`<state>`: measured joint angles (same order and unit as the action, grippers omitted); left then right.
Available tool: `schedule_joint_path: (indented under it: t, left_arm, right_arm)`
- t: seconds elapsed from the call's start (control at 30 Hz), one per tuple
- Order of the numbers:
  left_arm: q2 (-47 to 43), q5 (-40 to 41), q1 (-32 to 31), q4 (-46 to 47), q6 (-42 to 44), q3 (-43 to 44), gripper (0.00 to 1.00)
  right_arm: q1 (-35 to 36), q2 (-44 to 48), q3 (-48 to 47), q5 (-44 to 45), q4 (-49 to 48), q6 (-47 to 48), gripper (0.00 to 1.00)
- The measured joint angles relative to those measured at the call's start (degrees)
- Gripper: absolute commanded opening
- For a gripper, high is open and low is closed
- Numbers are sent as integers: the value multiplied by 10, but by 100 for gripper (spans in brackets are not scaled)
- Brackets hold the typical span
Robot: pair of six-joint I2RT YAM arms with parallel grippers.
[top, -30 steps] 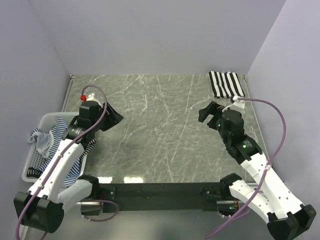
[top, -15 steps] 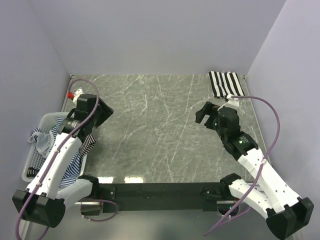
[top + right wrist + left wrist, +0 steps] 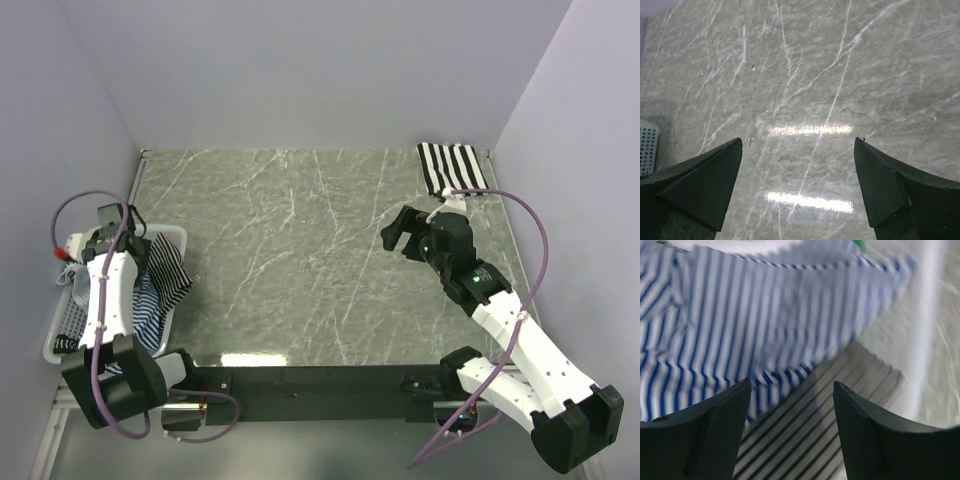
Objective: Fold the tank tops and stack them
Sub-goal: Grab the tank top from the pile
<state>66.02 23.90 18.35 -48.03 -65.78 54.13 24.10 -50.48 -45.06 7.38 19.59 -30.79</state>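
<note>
Within the last second the left gripper (image 3: 790, 390) has swung from the table (image 3: 300, 230) to the basket (image 3: 62, 335). Its jaws are open and empty, just above a blue-striped top (image 3: 740, 325) that lies on a dark-striped top (image 3: 805, 440). The next pick is probably starting. The right gripper (image 3: 798, 142) has moved slightly inward, with its jaws wide apart and empty. One folded top (image 3: 452, 167) lies at the far right corner. The basket's tops are heaped together, so two may lift at once.

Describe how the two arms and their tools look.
Both arms have white links with black joints and bases: left arm, right arm. A purple cable loops along each. The left tool and right tool end in dark, wedge-shaped fingers.
</note>
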Motion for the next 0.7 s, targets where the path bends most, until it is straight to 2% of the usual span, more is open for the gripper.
schedule_joint_path:
  t: [0.17,0.33,0.4,0.43,0.5,0.53,0.6,0.63,0.7]
  left_arm:
    - [41,4,63,5,-15,-5,71]
    - [84,4,78,12,-23,-5,70]
    - [91,4,78,16,-26,-5,67]
    - [94,3,78,20,-27,-5,58]
    - [97,-1,78,31,-28,-9,49]
    - [98,-3,78,37,-28,-12,35]
    - [100,-8,78,45,-28,-17,21]
    - [101,-10,78,49,-27,-18,1]
    - [101,-13,78,54,-25,-18,1]
  right_arm:
    - [0,-6,0,-19,-4,0,98]
    - [0,-9,0,-26,-4,0,99]
    - [0,-9,0,-26,-4,0,99]
    - [0,-9,0,-26,-4,0,99]
    - [0,-9,0,-26,-4,0,99]
    - [0,-9,0,-26,-4,0,99]
    - [0,-9,0,-26,-4,0,99]
    - [0,-9,0,-26,-4,0,99]
    - [0,-9,0,-26,-4,0,99]
